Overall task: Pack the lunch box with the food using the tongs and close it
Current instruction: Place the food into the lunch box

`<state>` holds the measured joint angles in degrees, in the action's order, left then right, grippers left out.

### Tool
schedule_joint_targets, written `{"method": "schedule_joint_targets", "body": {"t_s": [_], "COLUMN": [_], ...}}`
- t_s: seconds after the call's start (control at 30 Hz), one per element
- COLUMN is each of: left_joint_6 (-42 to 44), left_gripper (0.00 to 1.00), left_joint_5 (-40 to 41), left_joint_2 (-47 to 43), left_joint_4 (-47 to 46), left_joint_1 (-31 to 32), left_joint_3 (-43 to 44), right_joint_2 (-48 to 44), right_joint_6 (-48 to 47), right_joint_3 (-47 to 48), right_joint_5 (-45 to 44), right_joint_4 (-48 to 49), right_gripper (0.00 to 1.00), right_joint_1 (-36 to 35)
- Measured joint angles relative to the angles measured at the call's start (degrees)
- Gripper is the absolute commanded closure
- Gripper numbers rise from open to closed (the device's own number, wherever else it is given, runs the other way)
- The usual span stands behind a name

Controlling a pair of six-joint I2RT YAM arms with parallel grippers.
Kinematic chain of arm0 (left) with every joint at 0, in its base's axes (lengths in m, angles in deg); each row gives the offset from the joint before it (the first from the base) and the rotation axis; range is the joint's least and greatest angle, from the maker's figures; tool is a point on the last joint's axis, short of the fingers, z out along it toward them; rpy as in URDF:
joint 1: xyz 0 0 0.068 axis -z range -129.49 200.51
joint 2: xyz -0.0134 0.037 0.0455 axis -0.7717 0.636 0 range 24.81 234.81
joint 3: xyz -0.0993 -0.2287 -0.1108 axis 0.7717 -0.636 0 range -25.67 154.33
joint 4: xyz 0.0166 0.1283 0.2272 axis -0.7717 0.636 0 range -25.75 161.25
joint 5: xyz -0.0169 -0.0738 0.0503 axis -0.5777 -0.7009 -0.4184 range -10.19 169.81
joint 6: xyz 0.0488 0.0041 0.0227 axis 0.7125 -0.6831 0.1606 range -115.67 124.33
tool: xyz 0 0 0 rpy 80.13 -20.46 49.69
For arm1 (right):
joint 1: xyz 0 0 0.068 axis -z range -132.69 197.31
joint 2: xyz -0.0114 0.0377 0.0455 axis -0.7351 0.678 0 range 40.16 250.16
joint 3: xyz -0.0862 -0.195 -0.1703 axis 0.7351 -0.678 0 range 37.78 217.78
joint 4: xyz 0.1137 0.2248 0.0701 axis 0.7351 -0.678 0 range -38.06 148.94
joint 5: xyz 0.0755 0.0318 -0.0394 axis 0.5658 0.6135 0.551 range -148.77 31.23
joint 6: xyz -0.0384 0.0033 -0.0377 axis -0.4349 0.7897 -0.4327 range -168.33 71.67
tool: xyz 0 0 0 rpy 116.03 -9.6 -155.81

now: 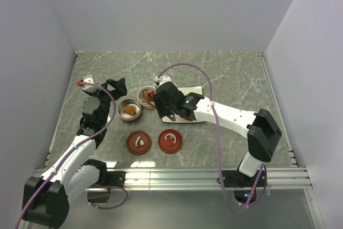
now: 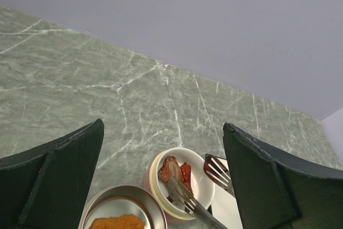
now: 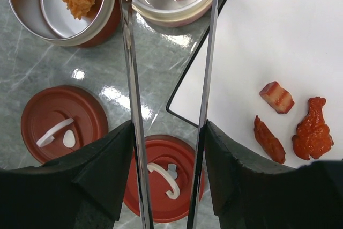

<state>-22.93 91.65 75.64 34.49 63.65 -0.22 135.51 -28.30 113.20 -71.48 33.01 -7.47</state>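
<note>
**Three pieces lie right of the tong tips**

Your right gripper [image 3: 169, 127] has its fingers bearing on the outer sides of the tongs [image 3: 130, 68]. The two tong arms stand apart between them. The long axis of the tongs runs from the fingers away to the far left. Their tips sit over the cream tin [image 3: 177, 17], which holds red-brown pieces. Whether anything clings to the tips, you cannot tell from these views.

The food [image 3: 277, 96] not yet packed is three pieces on the white plate [image 3: 278, 30]: a striped block, a dark strip and a drumstick. They lie to the right of the tong arms, about level with the fingers and well behind the tips. In my judgement the next pick calls for drawing the tips back and swinging them right. The strip lies slantwise, so cross it rather than run along it.

Your left gripper [image 2: 162, 126] is spread wide and holds nothing. It hovers near the steel tin [image 3: 32, 22], left of the cream tin, so the right arm is the nearer to the plate.

Both lids [image 3: 59, 122] lie handle-up on the near side of the tins, not yet fitted.
</note>
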Motion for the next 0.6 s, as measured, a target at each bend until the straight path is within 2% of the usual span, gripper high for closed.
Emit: {"method": "schedule_joint_targets", "body": {"t_s": [0.6], "left_joint_6": [0.00], "left_gripper": [0.01], "left_joint_5": [0.00], "left_joint_2": [0.44], "left_joint_4": [-0.02], "left_joint_1": [0.00], "left_joint_3": [0.00], "right_joint_2": [-6.43], "right_joint_6": [-0.11], "right_joint_3": [-0.76], "right_joint_5": [-4.35], "right_joint_4": [0.04], "right_gripper": [0.38], "right_joint_1": [0.00]}}
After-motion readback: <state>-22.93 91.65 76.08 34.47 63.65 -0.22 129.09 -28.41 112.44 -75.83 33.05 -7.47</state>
